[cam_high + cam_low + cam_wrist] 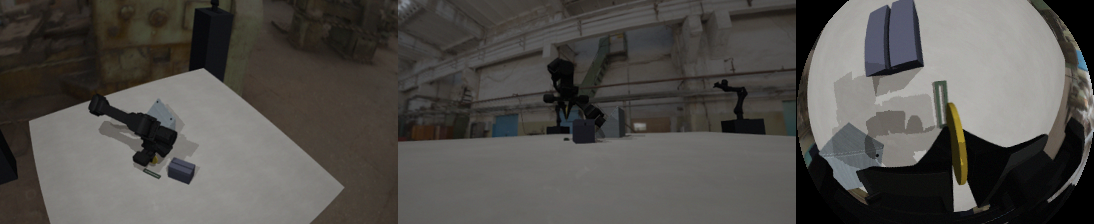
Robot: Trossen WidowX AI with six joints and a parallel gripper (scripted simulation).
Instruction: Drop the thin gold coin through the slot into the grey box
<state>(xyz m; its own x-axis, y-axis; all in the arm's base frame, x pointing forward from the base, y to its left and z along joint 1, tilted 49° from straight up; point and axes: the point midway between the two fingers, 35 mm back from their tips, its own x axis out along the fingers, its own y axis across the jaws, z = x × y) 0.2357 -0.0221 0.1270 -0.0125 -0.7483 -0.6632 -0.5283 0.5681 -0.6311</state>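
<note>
Since that slot is only a touch wider than the coin, it makes sense that the gold coin [154, 159] [566, 111] [957, 145] is held upright, on edge, with its thin side the one to go in first. The dark-green holder [145, 170] [566, 139] [936, 106] sits on the worktop [256, 159] [635, 178] [996, 90], toward the near edge in the top view and left of centre, and its long opening shows bare, so the coin is out and up in the air. It presumably stood the coin up so that it could be pinched by its faces.

The grey box [180, 171] [584, 132] [903, 37] is just beside the holder, on the side toward the worktop's right-hand corner. Its slot faces up, which calls for a straight drop from above. In the wrist view the coin and the slot run roughly the same way, so probably only a small twist is needed, tbh.

As for the pincer [152, 158] [566, 113] [949, 129], it's nearly closed, just a sliver open, with the coin gripped between its tips and a good part of the disc sticking out past them. Pretty handy for feeding a slot, though any tilt could catch the lid.
</note>
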